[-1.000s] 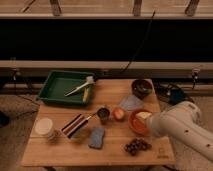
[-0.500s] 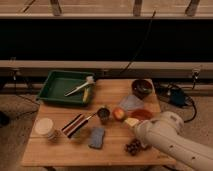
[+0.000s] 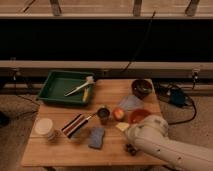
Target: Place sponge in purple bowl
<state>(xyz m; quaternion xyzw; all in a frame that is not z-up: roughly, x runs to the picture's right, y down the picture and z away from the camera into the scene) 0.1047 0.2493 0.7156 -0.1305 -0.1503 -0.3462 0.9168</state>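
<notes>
Sponge (image 3: 97, 137) lies loose at the front of the bench (image 3: 55, 152), well apart from the purple bowl (image 3: 141, 88) at the back right. The gripper is tucked under my white arm (image 3: 150, 139) just right of the sponge, jaws released, nothing in them. Risk: that arm could sweep into the orange bowl (image 3: 139, 116). Since a second ago the arm has swung left; the sponge hasn't budged.
</notes>
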